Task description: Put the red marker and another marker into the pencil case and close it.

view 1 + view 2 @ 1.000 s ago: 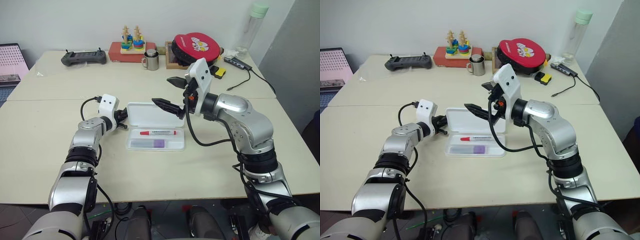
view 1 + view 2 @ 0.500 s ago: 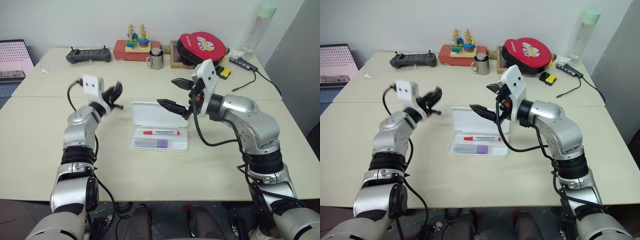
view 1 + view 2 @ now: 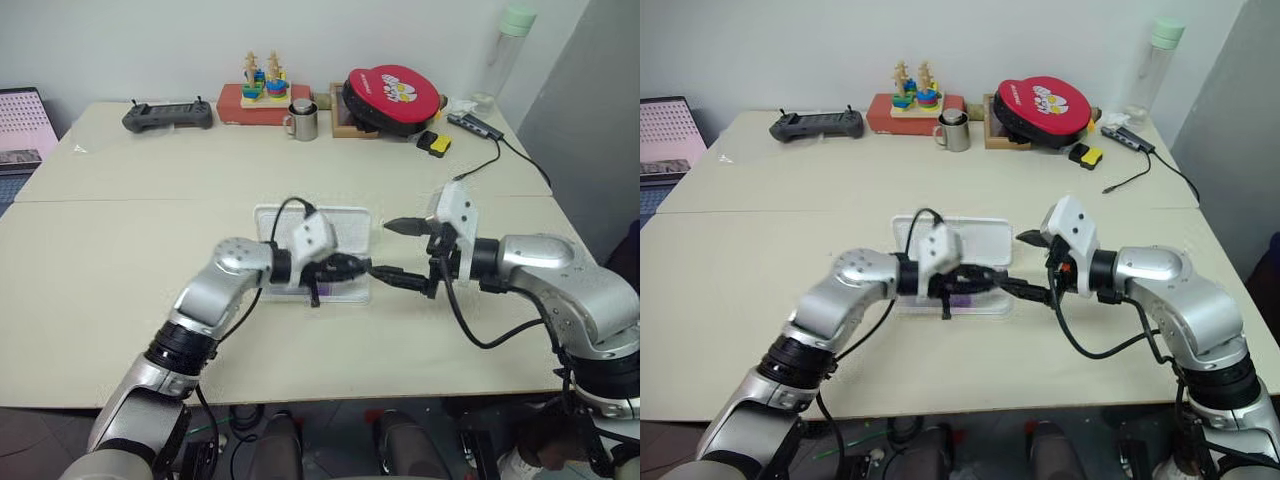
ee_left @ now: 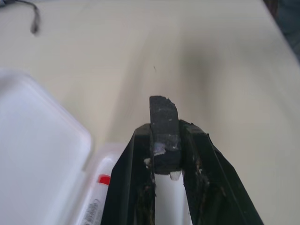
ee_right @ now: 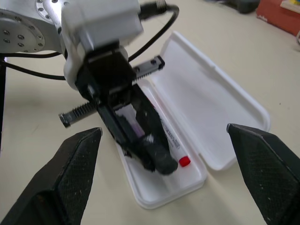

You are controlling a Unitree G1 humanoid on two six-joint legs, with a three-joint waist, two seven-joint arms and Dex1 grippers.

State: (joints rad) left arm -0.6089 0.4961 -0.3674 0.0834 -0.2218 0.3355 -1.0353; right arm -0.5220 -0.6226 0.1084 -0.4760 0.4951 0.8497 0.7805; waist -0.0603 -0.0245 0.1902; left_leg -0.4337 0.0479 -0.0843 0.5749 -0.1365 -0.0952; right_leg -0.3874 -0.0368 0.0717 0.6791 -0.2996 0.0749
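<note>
White pencil case [image 3: 340, 222] lies open, red marker [image 5: 176, 149] inside. My left gripper [image 3: 352, 268], clamped on nothing, hovers over it; right gripper [image 3: 398, 252] gapes empty. Next I judge: fold the lid shut.

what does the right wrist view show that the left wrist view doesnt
Right wrist view, not the left: the pencil case's whole open lid, the left arm's white housing, and the right fingers spread wide on either side. Left wrist view, not the right: bare table beyond the case and a dark cable lying on it. Both: the shut left fingers over the open case, with the red marker lying inside.
</note>
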